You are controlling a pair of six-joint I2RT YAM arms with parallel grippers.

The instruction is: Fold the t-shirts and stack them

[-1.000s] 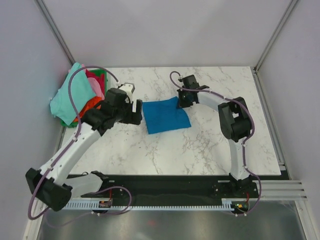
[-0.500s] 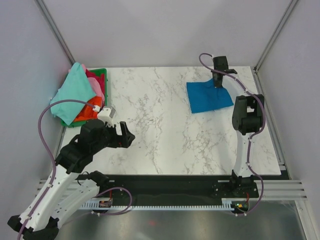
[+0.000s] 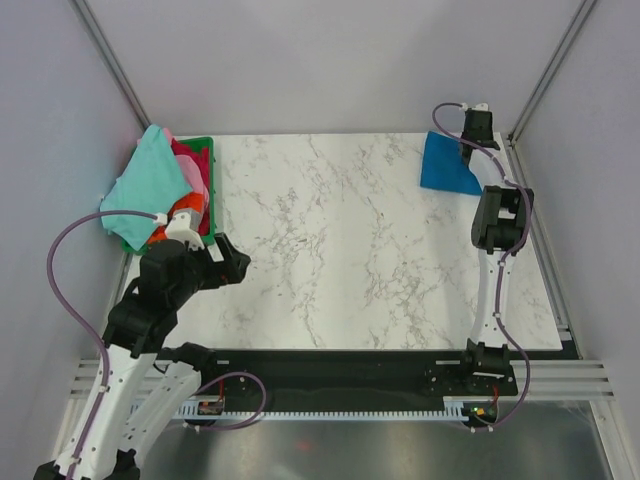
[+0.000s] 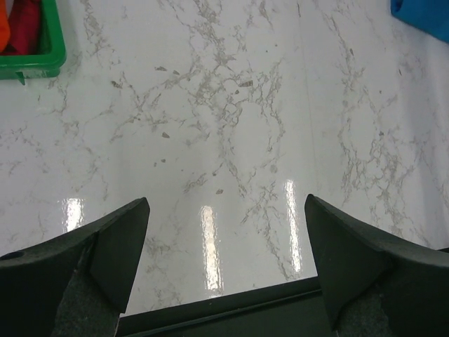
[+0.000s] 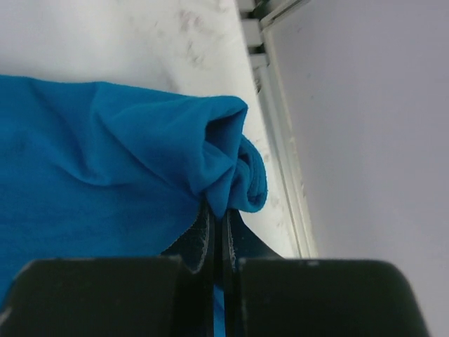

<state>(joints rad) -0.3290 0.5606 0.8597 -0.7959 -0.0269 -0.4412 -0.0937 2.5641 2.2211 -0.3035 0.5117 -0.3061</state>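
Note:
The folded bright blue t-shirt (image 3: 445, 163) lies at the far right corner of the marble table. My right gripper (image 3: 473, 140) is shut on its bunched edge (image 5: 217, 175), pinched between the two fingers. A corner of the blue shirt shows in the left wrist view (image 4: 424, 17). The mint-green shirt (image 3: 145, 190), magenta shirt (image 3: 192, 160) and orange-red shirt (image 3: 175, 215) are heaped in the green basket (image 3: 205, 146) at the far left. My left gripper (image 3: 232, 265) is open and empty above bare table near the left front, jaws wide apart (image 4: 224, 232).
The green basket's corner (image 4: 42, 60) shows at the top left of the left wrist view. A metal frame rail (image 5: 280, 140) and the grey wall run right beside the blue shirt. Grey walls enclose the table.
My right gripper has dragged the blue shirt from the table's middle to the far right corner. My left arm has pulled back from the shirt to the left front.

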